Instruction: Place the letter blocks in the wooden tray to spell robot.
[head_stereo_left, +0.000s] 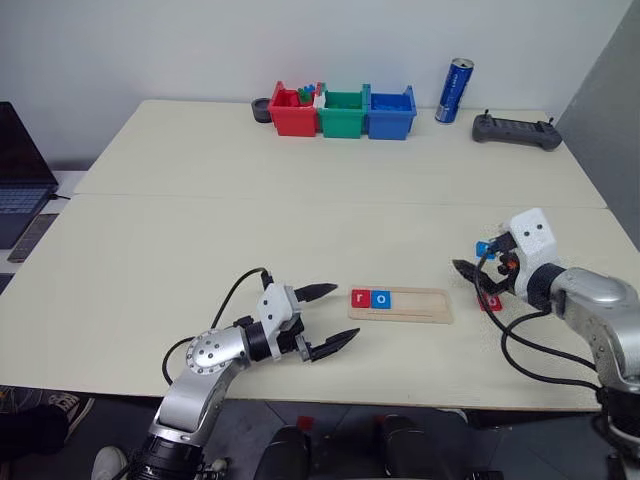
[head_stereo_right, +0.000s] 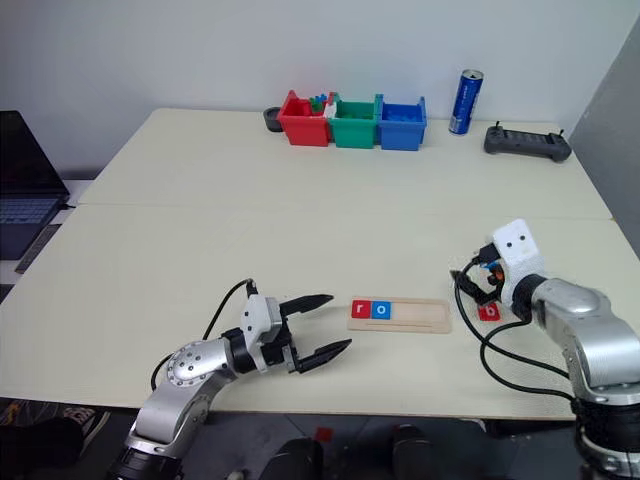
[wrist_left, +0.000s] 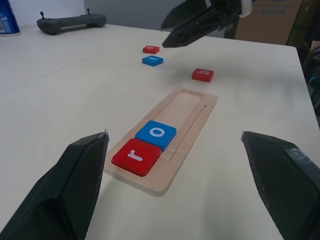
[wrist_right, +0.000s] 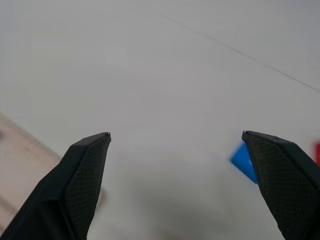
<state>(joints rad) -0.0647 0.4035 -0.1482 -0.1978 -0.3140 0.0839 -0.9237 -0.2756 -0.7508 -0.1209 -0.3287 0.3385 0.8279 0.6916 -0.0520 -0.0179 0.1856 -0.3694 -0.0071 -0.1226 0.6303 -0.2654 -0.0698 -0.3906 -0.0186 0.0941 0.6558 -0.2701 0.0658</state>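
The wooden tray (head_stereo_left: 425, 306) lies near the table's front edge. A red "r" block (head_stereo_left: 360, 297) and a blue "o" block (head_stereo_left: 381, 298) sit side by side at its left end. Right of the tray a red block (wrist_left: 202, 75) lies flat on the table. Behind it lie a blue block (wrist_left: 152, 60) and another red block (wrist_left: 151, 49). My left gripper (head_stereo_left: 345, 312) rests open just left of the tray, pointing at it, with nothing between its fingers. My right gripper (head_stereo_left: 478, 278) hovers open over the loose blocks, holding nothing.
Red (head_stereo_left: 292, 112), green (head_stereo_left: 343, 113) and blue (head_stereo_left: 391, 112) bins stand at the table's far edge, with a blue can (head_stereo_left: 454, 90) and a black controller (head_stereo_left: 515, 130) to their right. A laptop (head_stereo_left: 20, 185) sits off the left side.
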